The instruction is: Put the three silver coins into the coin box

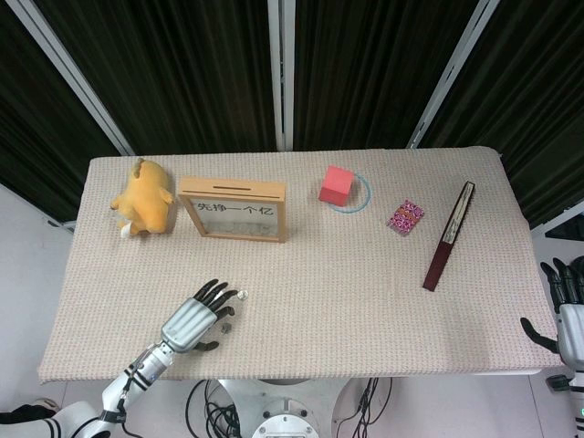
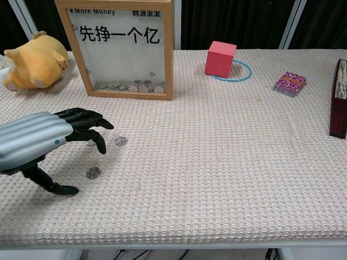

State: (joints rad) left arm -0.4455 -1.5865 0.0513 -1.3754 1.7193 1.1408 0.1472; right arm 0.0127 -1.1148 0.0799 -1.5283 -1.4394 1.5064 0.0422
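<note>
The wooden coin box (image 1: 234,210) (image 2: 122,49) with a clear front stands upright at the back left, with several coins lying in its bottom. Two silver coins show on the cloth in front of it, one further back (image 1: 243,295) (image 2: 120,140) and one nearer (image 1: 226,327) (image 2: 94,173). My left hand (image 1: 196,318) (image 2: 38,141) hovers over the coins with its fingers spread and the thumb apart, holding nothing. Its fingertips (image 2: 89,127) cover the spot of the third coin. My right hand (image 1: 570,315) hangs beyond the table's right edge with spread fingers.
A yellow plush toy (image 1: 141,196) (image 2: 32,67) lies left of the box. A red cube (image 1: 337,184) (image 2: 220,57) sits in a blue ring (image 1: 364,199). Further right are a patterned packet (image 1: 404,217) (image 2: 290,83) and a long dark case (image 1: 449,235) (image 2: 339,97).
</note>
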